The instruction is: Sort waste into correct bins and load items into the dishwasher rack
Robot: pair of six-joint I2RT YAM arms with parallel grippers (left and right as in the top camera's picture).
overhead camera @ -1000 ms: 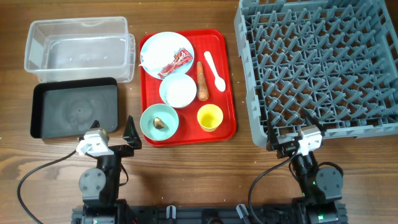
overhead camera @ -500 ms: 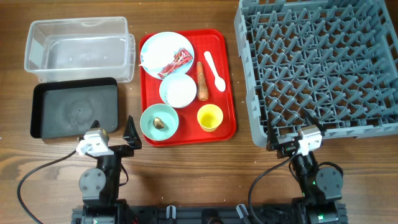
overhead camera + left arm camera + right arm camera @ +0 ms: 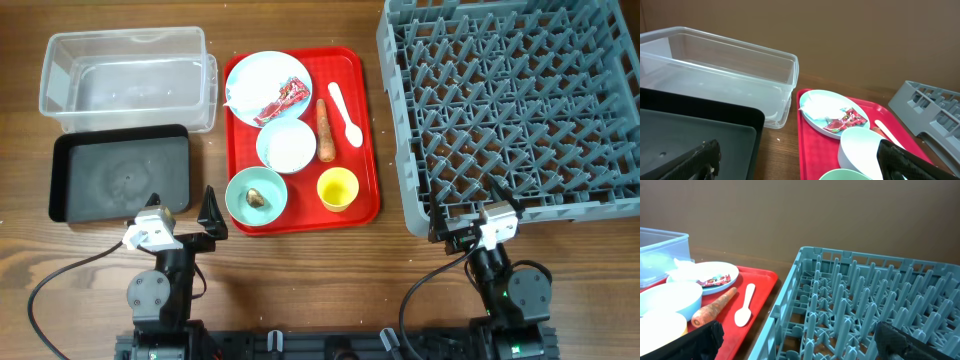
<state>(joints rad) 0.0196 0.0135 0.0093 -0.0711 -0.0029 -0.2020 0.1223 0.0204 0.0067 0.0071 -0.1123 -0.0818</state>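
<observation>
The red serving tray (image 3: 365,130) holds a pale blue plate (image 3: 262,72) with a red wrapper (image 3: 282,100) and white tissue (image 3: 240,97), a white bowl (image 3: 286,146), a carrot (image 3: 325,130), a white spoon (image 3: 345,113), a yellow cup (image 3: 337,188) and a mint-green bowl (image 3: 240,190) with a brown scrap (image 3: 257,198). The grey rack (image 3: 515,100) stands at the right, with nothing in it. The clear tub (image 3: 125,75) and black tray (image 3: 120,175) lie at the left, both bare. My left gripper (image 3: 182,213) is open and empty near the black tray's front right corner. My right gripper (image 3: 468,212) is open and empty at the rack's front edge.
The left wrist view shows the tub (image 3: 720,65), black tray (image 3: 695,135), plate (image 3: 815,102) and white bowl (image 3: 860,147) ahead of the open jaws (image 3: 797,165). The right wrist view shows the rack (image 3: 865,305), spoon (image 3: 744,309) and carrot (image 3: 715,306) beyond the open jaws (image 3: 800,345).
</observation>
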